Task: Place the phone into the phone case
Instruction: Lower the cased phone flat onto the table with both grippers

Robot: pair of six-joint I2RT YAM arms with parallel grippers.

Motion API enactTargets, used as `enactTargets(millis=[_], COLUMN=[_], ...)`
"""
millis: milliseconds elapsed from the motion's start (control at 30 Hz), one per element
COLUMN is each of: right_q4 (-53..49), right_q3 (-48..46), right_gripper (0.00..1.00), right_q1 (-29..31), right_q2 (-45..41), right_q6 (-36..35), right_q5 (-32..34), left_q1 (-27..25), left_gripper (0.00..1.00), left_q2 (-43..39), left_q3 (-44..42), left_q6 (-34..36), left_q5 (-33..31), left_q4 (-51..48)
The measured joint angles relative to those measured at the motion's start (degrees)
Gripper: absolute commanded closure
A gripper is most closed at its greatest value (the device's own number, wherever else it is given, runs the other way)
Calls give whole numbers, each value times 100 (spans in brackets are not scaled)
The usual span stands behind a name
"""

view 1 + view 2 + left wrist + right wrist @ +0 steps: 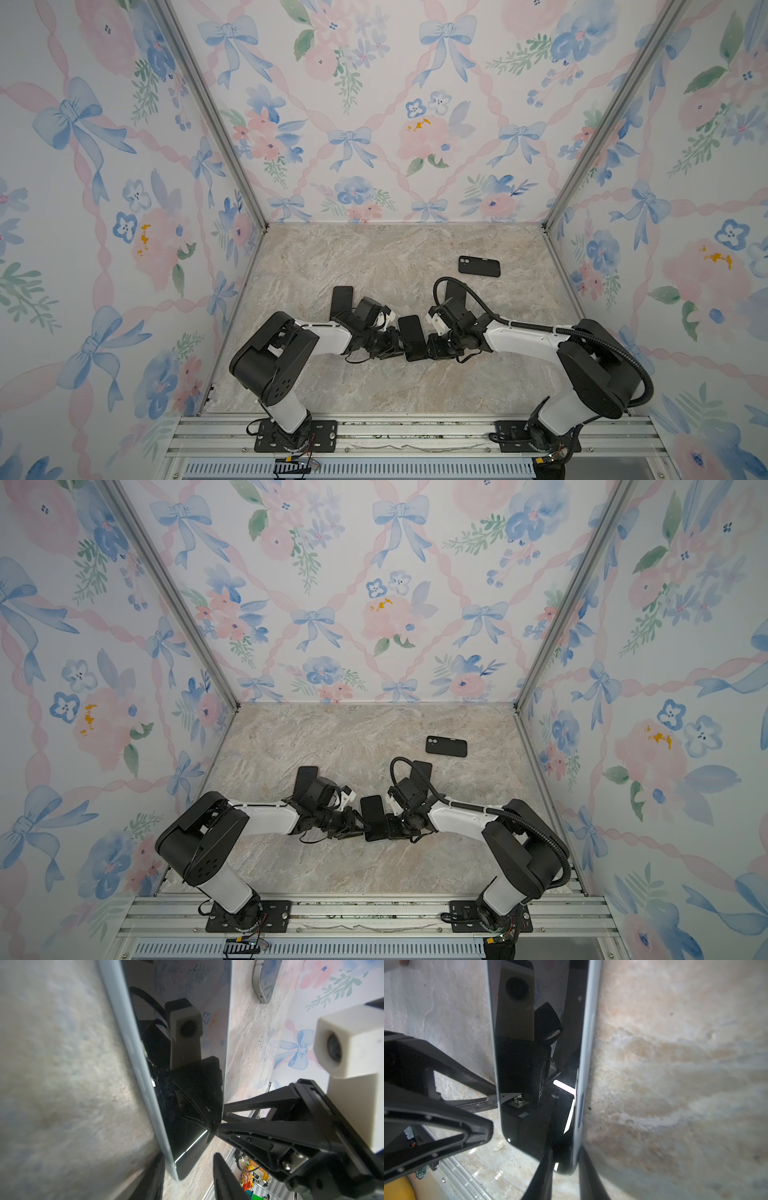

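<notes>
The phone (411,337) is a slim slab with rounded corners, a glossy black glass face and a pale blue-grey matte frame. It lies between the two arms on the middle of the table (374,257), toward the front edge. The tabletop is a beige and grey marble-patterned sheet.

The right gripper (427,345) meets the phone's right long side. In the right wrist view its black fingers (544,1178) lie against the glass on one side and the frame on the other, straddling the phone's edge.

The left gripper (400,348) meets the opposite long side. In the left wrist view its fingers (224,1178) stand partly apart around a corner of the phone. One sits beside the frame, and a sliver of table shows between the other and the glass. I cannot tell whether that pincer truly grips.

The phone case (478,266) is a matte black rounded rectangle with a camera cut-out at one end. It lies flat near the right edge in the back half of the table, well apart from the phone.

Another dark slab (341,299) lies flat beside the left arm's wrist, and a grey-framed handset (266,980) lies behind the right arm.
</notes>
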Motion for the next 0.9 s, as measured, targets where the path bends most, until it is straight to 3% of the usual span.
enactTargets(millis=[167,367,600,900], right_q4=[0,-74,-140,280], right_q3=[-2,17,415,1158], right_gripper=[80,63,62,63], right_q1=[0,-22,-505,-804], right_q2=[2,-81,-20,951], right_q6=[15,-26,-256,-415], right_q5=[-2,39,76,-177], left_q1=[0,90,763,833], left_gripper=[60,59,58,60], left_q2=[0,-61,-153,402], left_q3=[-2,-35,48,730], left_q6=[0,33,337,549], left_q5=[0,-7,-33,-2], left_q4=[0,-74,-448,-667])
